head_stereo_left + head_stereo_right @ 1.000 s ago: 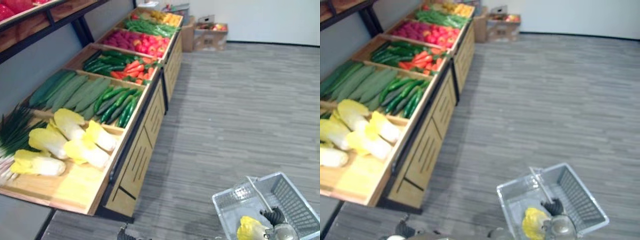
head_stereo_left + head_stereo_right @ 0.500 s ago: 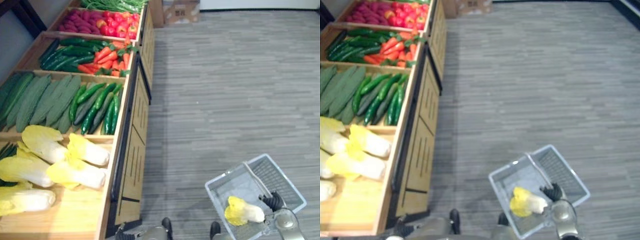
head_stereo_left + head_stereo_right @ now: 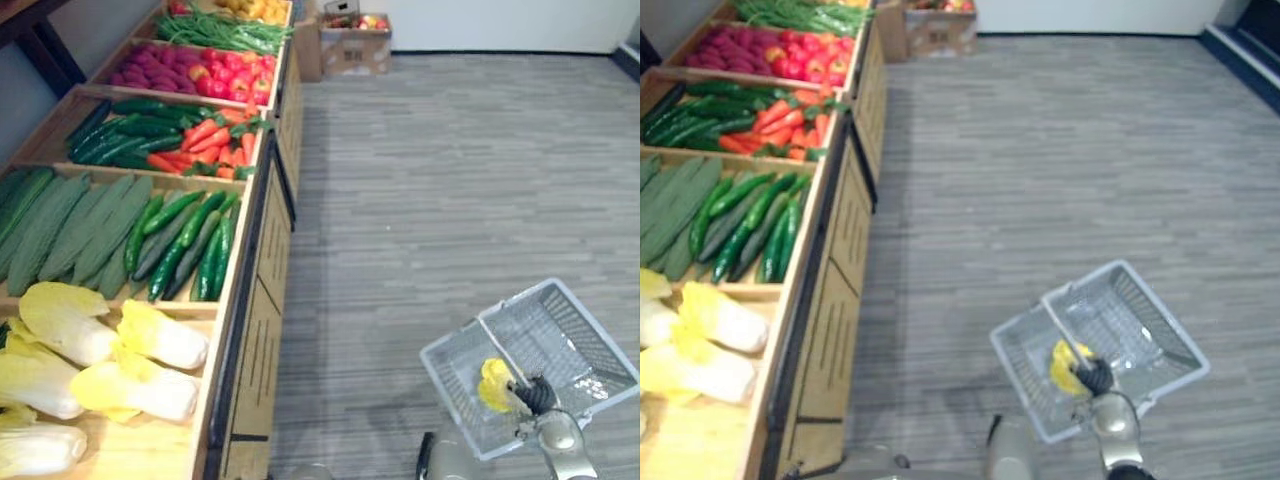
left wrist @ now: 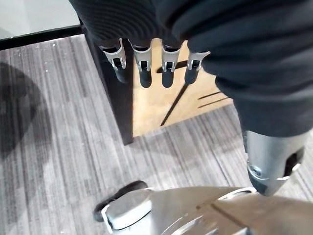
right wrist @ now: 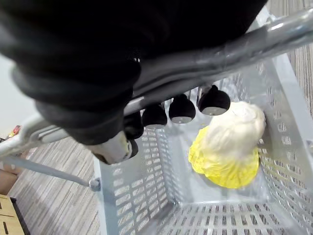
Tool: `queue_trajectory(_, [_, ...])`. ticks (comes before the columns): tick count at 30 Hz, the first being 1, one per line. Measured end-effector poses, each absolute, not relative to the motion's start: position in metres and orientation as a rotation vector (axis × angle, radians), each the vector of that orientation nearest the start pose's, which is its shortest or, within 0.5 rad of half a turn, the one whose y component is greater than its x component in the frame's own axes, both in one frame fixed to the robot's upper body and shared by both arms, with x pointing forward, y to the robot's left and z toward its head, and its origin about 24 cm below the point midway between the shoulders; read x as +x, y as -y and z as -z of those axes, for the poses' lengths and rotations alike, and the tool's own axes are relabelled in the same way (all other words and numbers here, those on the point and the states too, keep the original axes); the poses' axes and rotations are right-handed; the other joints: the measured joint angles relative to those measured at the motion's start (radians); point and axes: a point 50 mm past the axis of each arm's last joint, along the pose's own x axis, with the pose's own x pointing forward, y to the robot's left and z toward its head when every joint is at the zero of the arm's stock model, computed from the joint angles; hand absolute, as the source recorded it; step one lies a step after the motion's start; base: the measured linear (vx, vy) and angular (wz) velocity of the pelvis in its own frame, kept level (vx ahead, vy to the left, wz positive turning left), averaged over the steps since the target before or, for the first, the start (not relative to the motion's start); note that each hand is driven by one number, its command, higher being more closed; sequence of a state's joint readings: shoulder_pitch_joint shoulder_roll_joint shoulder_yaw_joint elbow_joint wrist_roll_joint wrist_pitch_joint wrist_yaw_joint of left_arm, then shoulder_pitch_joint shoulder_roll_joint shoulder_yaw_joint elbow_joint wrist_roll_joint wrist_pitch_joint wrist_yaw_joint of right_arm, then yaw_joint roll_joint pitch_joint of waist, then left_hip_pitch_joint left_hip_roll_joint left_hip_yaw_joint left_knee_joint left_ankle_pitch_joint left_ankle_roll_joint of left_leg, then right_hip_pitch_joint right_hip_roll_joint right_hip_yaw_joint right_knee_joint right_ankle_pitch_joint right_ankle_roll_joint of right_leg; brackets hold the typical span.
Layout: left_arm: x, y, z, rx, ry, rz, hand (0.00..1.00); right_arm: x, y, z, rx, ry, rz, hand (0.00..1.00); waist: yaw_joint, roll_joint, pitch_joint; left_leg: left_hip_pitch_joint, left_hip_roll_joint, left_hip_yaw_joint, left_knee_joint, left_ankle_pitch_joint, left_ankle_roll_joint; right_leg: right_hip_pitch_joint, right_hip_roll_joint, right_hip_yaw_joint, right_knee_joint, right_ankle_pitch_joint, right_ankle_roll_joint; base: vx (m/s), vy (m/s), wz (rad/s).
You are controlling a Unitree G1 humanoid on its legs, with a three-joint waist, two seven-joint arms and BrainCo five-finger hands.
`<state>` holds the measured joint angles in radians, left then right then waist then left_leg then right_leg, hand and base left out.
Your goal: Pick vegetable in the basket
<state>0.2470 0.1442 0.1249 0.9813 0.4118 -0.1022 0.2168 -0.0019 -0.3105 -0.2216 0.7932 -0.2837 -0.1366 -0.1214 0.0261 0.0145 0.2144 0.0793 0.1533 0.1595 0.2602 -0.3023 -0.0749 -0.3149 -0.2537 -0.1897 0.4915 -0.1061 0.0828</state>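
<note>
A loaded wooden produce stand (image 3: 255, 340) lines the left, and a grey mesh basket (image 3: 575, 335) hangs over the floor at near right with one yellow cabbage (image 5: 227, 147) lying inside. The right robot hand (image 5: 182, 108) curls round the basket's handle (image 5: 220, 54). The left robot hand (image 4: 142, 66) hangs empty with fingers relaxed, near the stand's front. Carried one-handed, a swinging basket could tip and spill the cabbage.

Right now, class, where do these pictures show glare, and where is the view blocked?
Left eye view: bright glints inside the basket, beside the cabbage. Right wrist view: the right hand, shut on the handle, blocks much of the basket. Left wrist view: the left hand open, no glare.
</note>
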Motion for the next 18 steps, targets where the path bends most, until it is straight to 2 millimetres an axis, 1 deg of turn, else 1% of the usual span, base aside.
queue_trajectory(1, [0.055,-0.235,0.153,0.542,-1.076,-0.161,0.0,0.181,0.297,0.078,-0.517,-0.629,0.322,1.0,0.002,-0.002,-0.001,0.005,0.034,-0.006,-0.006,-0.008,-0.041,-0.013,-0.011,0.014,-0.071,0.013,0.008,0.21,-0.406,0.05])
queue_trajectory(2, [0.056,-0.237,0.152,0.55,-1.073,-0.161,0.0,0.182,0.299,0.077,-0.514,-0.625,0.331,1.0,0.003,-0.007,0.0,0.022,0.062,-0.007,-0.02,-0.011,-0.071,-0.022,-0.022,0.029,-0.107,0.018,0.017,0.29,-0.56,-0.02])
queue_trajectory(3, [0.055,-0.239,0.152,0.556,-1.076,-0.161,0.0,0.182,0.299,0.077,-0.514,-0.624,0.334,1.0,0.003,-0.014,-0.002,0.045,0.092,-0.007,-0.042,-0.019,-0.108,-0.032,-0.033,0.032,-0.132,0.047,0.043,0.39,-0.673,-0.23])
queue_trajectory(4, [0.053,-0.236,0.154,0.546,-1.093,-0.16,0.0,0.184,0.303,0.074,-0.522,-0.62,0.341,1.0,0.005,0.013,0.0,0.082,0.151,-0.01,-0.084,-0.017,-0.134,-0.037,0.019,-0.016,-0.081,0.051,0.067,0.33,-0.536,-0.24])
queue_trajectory(5, [0.053,-0.234,0.155,0.541,-1.091,-0.171,0.0,0.185,0.304,0.073,-0.519,-0.616,0.349,1.0,0.004,0.018,-0.007,0.084,0.173,-0.026,-0.104,0.01,-0.126,-0.052,0.042,-0.025,-0.055,0.02,0.051,0.34,-0.485,-0.19])
queue_trajectory(6, [0.06,-0.238,0.152,0.551,-1.07,-0.175,0.0,0.187,0.303,0.072,-0.511,-0.604,0.36,1.0,0.0,0.019,-0.014,0.087,0.185,-0.057,-0.123,0.092,-0.133,-0.087,0.049,-0.031,0.022,-0.034,0.027,0.32,-0.475,0.07])
queue_trajectory(7, [0.065,-0.237,0.152,0.55,-1.057,-0.172,0.0,0.184,0.306,0.072,-0.515,-0.612,0.366,1.0,-0.009,0.02,-0.015,0.075,0.2,-0.091,-0.115,0.161,-0.143,-0.09,0.057,-0.05,0.054,-0.068,0.004,0.33,-0.485,0.13])
queue_trajectory(8, [0.066,-0.234,0.153,0.544,-1.056,-0.169,0.0,0.184,0.306,0.073,-0.515,-0.616,0.367,1.0,-0.012,0.026,-0.019,0.061,0.208,-0.104,-0.097,0.195,-0.137,-0.083,0.068,-0.06,0.052,-0.08,-0.006,0.33,-0.468,0.19])
queue_trajectory(9, [0.068,-0.231,0.153,0.535,-1.049,-0.181,0.0,0.182,0.303,0.075,-0.512,-0.631,0.358,1.0,-0.02,0.031,-0.022,0.009,0.225,-0.145,-0.017,0.264,-0.114,-0.056,0.09,-0.086,0.027,-0.095,-0.025,0.32,-0.433,0.24])
queue_trajectory(10, [0.071,-0.231,0.152,0.531,-1.039,-0.191,0.0,0.177,0.302,0.079,-0.51,-0.656,0.347,1.0,-0.022,0.031,-0.022,-0.074,0.237,-0.181,0.115,0.356,-0.063,-0.006,0.11,-0.109,-0.019,-0.104,-0.04,0.31,-0.415,0.29])
queue_trajectory(11, [0.072,-0.231,0.152,0.534,-1.034,-0.192,0.0,0.174,0.301,0.081,-0.512,-0.667,0.344,1.0,-0.022,0.031,-0.022,-0.116,0.247,-0.185,0.188,0.416,-0.03,0.029,0.121,-0.121,-0.049,-0.106,-0.046,0.31,-0.374,0.35])
queue_trajectory(12, [0.073,-0.232,0.152,0.538,-1.031,-0.189,0.0,0.168,0.302,0.084,-0.525,-0.685,0.334,1.0,-0.018,0.016,-0.013,-0.196,0.261,-0.18,0.369,0.435,-0.004,0.102,0.138,-0.137,-0.112,-0.098,-0.062,0.31,-0.317,0.12])
queue_trajectory(13, [0.071,-0.23,0.152,0.536,-1.039,-0.18,0.0,0.166,0.303,0.084,-0.54,-0.69,0.32,1.0,-0.001,0.017,-0.013,-0.255,0.254,-0.154,0.551,0.372,-0.005,0.175,0.158,-0.136,-0.176,-0.09,-0.077,0.32,-0.291,-0.03])
queue_trajectory(14, [0.07,-0.229,0.153,0.54,-1.04,-0.17,0.0,0.164,0.303,0.084,-0.553,-0.695,0.311,1.0,0.007,0.016,-0.013,-0.276,0.245,-0.138,0.617,0.343,0.0,0.208,0.167,-0.134,-0.203,-0.088,-0.08,0.32,-0.239,-0.17])
queue_trajectory(15, [0.069,-0.226,0.154,0.542,-1.043,-0.155,0.0,0.163,0.304,0.085,-0.57,-0.702,0.296,1.0,0.012,0.015,-0.013,-0.311,0.215,-0.129,0.688,0.307,0.015,0.252,0.176,-0.135,-0.238,-0.088,-0.08,0.3,-0.184,-0.1])
queue_trajectory(16, [0.069,-0.222,0.155,0.537,-1.045,-0.148,0.0,0.163,0.305,0.084,-0.582,-0.701,0.289,1.0,0.017,0.014,-0.013,-0.348,0.177,-0.13,0.732,0.274,0.024,0.283,0.185,-0.132,-0.268,-0.089,-0.081,0.35,-0.177,-0.12])
queue_trajectory(18, [0.069,-0.217,0.156,0.528,-1.045,-0.133,0.0,0.167,0.306,0.08,-0.59,-0.68,0.29,1.0,0.038,0.014,-0.013,-0.442,0.073,-0.126,0.771,0.199,0.01,0.333,0.212,-0.118,-0.326,-0.093,-0.088,0.31,-0.085,-0.2])
